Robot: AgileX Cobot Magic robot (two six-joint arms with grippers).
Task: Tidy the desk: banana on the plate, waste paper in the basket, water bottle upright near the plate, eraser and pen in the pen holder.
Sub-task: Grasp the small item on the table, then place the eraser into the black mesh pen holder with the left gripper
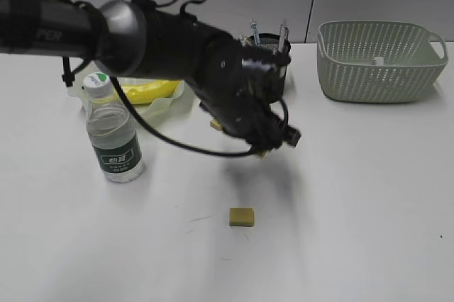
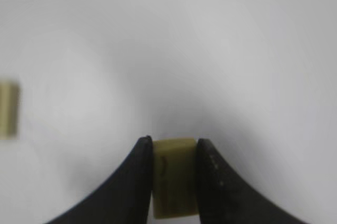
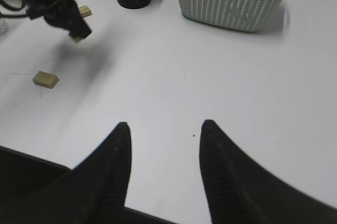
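The banana [image 1: 150,90] lay on the plate [image 1: 172,101], the water bottle [image 1: 113,134] stood upright beside it, and pens sat in the pen holder [image 1: 272,50]. The left claw [image 2: 174,167] gripped one eraser [image 2: 174,176] above the worktop [image 1: 355,203]; a second eraser-like block [image 1: 242,216] remained there, and the right claw [image 3: 164,145] hung open.

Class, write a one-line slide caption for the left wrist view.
Left gripper clamps a tan eraser above the white desk; a second eraser lies at left.

Left jaws clamped, right jaws apart.
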